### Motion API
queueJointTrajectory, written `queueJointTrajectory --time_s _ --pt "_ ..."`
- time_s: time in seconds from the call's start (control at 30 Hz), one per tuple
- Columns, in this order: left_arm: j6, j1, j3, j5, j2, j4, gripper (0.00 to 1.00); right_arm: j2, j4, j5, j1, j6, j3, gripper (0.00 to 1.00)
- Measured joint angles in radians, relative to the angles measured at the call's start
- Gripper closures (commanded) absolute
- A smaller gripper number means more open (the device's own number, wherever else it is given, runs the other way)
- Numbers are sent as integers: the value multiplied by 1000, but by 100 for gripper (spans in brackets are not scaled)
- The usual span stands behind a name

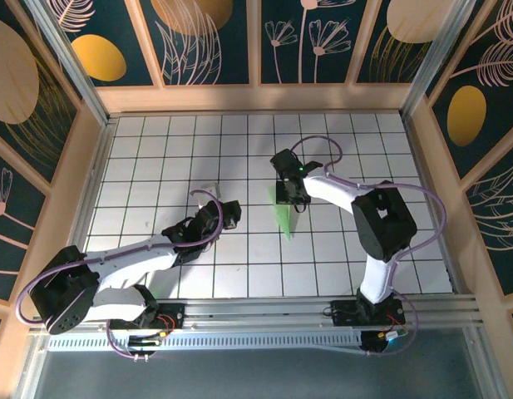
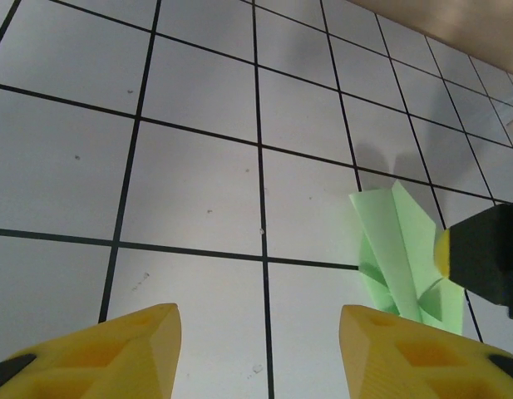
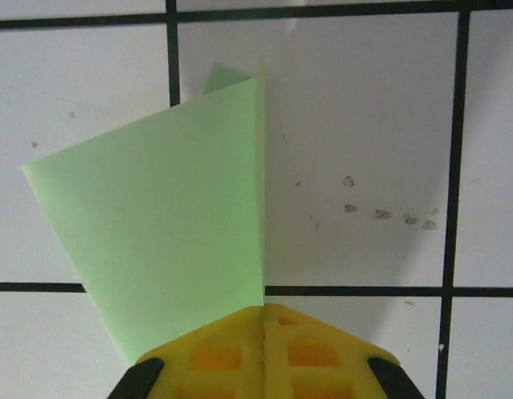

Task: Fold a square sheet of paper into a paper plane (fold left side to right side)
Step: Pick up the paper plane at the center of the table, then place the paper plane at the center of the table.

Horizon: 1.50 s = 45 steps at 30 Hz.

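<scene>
Left of the paper plane, the left gripper hovers over bare tiles. Its yellow fingers are roughly half apart with nothing between them, well clear of the paper. The right gripper sits at the plane's far end with its fingers pressed tight together on the folded green paper, whose pointed tip aims back toward the arm bases. Around the plane spreads the white gridded table, boxed in by a wooden frame and dark blue walls painted with gold ovals and pale leaves.
</scene>
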Motion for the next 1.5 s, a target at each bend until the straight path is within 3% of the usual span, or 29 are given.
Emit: queueJointTrajectory --time_s 0.27,0.5,0.63,0.77,0.93,1.3,1.5 --pt "7 53 14 15 -36 -21 30 -103 10 -38 0 0 -7 100" --pt "-42 240 -24 220 -125 66 25 -275 302 -416 -106 23 -187 100" --pt "-88 311 -63 373 -126 127 26 -249 503 -618 -129 85 -298 100" --pt "-140 354 -117 482 -121 178 29 -161 646 -725 -111 144 -352 100" --pt "-166 361 -130 549 -101 192 32 -72 717 -746 -107 183 -383 100" --pt "-173 361 -131 604 -5 192 37 -53 691 -703 -145 164 -394 97" --pt "-172 361 -121 616 24 192 36 -57 665 -685 -145 151 -394 85"
